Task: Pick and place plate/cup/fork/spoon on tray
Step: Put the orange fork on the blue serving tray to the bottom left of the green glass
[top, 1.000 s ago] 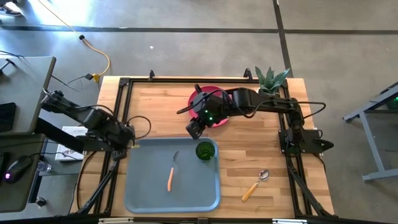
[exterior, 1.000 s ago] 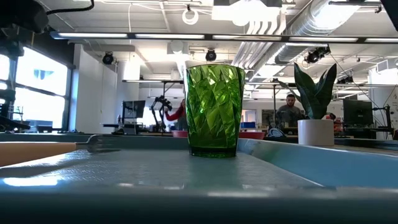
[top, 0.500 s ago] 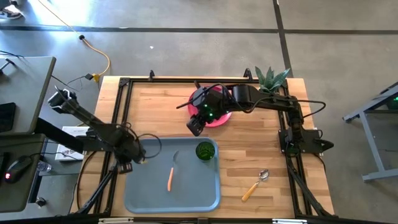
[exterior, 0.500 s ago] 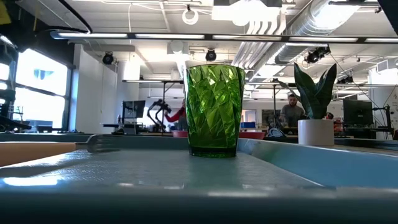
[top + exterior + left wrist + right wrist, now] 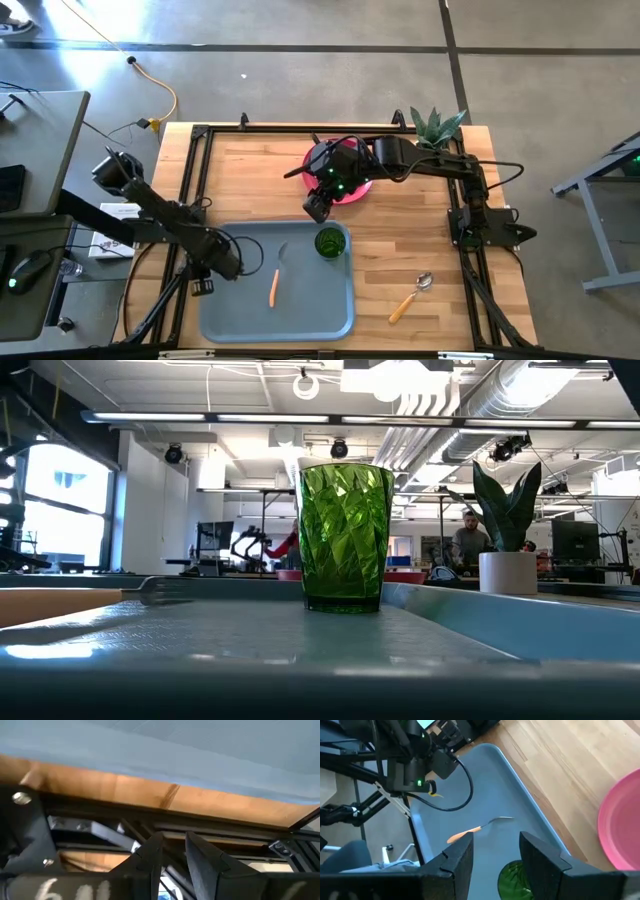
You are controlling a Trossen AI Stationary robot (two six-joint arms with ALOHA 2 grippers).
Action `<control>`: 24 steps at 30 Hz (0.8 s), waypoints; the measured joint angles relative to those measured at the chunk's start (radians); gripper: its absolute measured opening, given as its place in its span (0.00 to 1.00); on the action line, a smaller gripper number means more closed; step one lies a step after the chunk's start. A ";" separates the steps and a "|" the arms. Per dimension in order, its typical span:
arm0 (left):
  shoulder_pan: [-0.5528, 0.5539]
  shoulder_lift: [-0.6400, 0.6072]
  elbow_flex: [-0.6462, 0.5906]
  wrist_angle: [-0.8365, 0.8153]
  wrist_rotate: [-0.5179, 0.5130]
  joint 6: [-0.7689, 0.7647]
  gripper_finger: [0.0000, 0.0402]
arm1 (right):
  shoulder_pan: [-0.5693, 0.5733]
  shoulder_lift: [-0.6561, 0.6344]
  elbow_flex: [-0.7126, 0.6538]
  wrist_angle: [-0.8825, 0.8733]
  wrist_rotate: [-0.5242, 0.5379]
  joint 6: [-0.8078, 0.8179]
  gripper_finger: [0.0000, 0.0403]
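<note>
The grey-blue tray (image 5: 300, 305) lies at the table's near middle. The green cup (image 5: 328, 241) stands upright on its base in the tray's far right corner, and also shows in the low view (image 5: 345, 535). The fork (image 5: 275, 282) lies flat on the tray, left of the cup. The spoon (image 5: 410, 297) lies on the table to the right of the tray. The pink-red plate (image 5: 350, 188) lies on the table behind the tray, mostly hidden under my right arm. My right gripper (image 5: 315, 207) is open and empty between plate and cup. My left gripper (image 5: 205, 280) hangs at the tray's left edge, empty, its fingers slightly apart.
A white pot with a green plant (image 5: 437, 128) stands at the table's far right corner. Black frame rails (image 5: 195, 180) run along the table's edges. Bare wood lies right of the tray and around the spoon.
My left gripper has swung from the tray's far left corner toward the table's near edge along the tray's left side, its arm stretching out. My right arm has stayed in place, its gripper turning slightly. Cup, fork and spoon have stayed in place.
</note>
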 joint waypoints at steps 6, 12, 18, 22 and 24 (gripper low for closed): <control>-0.016 0.077 0.000 0.054 0.034 -0.025 0.19 | 0.000 0.000 0.000 0.000 -0.003 -0.025 0.37; -0.017 0.155 0.000 0.064 0.047 -0.018 0.19 | 0.000 0.000 0.000 0.000 -0.029 -0.040 0.37; -0.017 0.209 0.000 0.071 0.054 -0.003 0.19 | 0.000 0.000 0.000 0.000 -0.033 -0.041 0.37; -0.017 0.258 0.000 0.073 0.054 0.018 0.19 | 0.000 0.000 0.000 0.000 -0.033 -0.049 0.37; -0.017 0.279 0.000 0.080 0.053 0.019 0.19 | 0.000 0.000 0.000 0.000 -0.033 -0.049 0.37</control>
